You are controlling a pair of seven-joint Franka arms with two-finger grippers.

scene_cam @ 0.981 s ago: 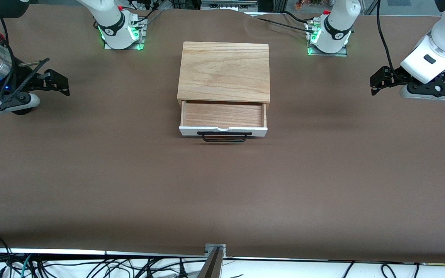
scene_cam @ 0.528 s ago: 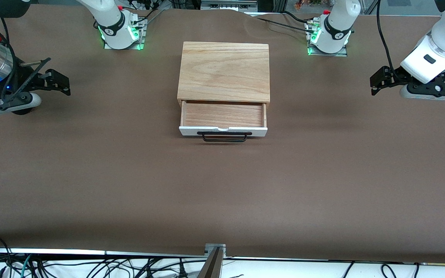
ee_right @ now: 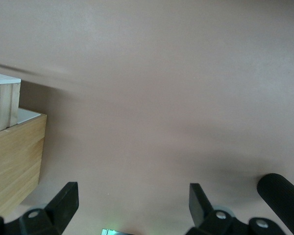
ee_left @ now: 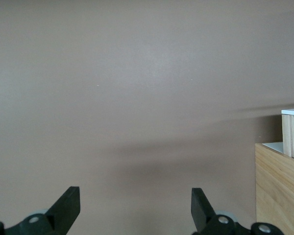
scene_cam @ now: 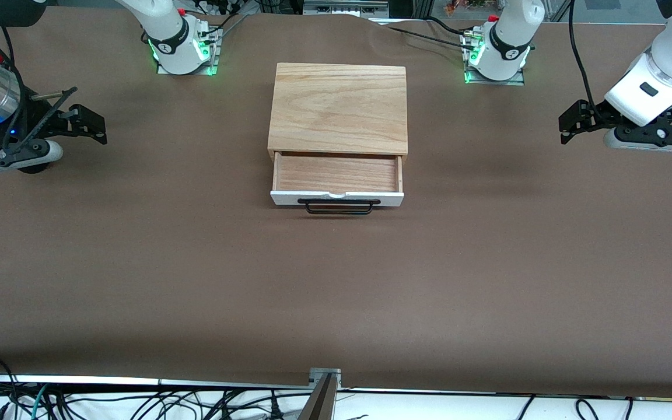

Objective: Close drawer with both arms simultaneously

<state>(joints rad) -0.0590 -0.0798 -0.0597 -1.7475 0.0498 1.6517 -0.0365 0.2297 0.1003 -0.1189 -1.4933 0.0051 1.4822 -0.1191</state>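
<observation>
A light-oak box (scene_cam: 339, 108) stands mid-table near the arms' bases. Its drawer (scene_cam: 337, 174) is pulled out toward the front camera, with a white front panel (scene_cam: 336, 199) and a thin black bar handle (scene_cam: 339, 207). The drawer is empty. My left gripper (scene_cam: 569, 123) hangs open and empty over the table at the left arm's end, well away from the box. My right gripper (scene_cam: 95, 125) hangs open and empty over the table at the right arm's end. The box's side shows in the left wrist view (ee_left: 281, 188) and the right wrist view (ee_right: 14, 161).
A brown cloth (scene_cam: 336, 291) covers the whole table. The two arm bases (scene_cam: 181, 46) (scene_cam: 496, 52) stand beside the box's back corners with green lights on. Cables lie along the table's near edge (scene_cam: 137, 402).
The right gripper has shifted very slightly toward the box. The left arm and the drawer have not moved.
</observation>
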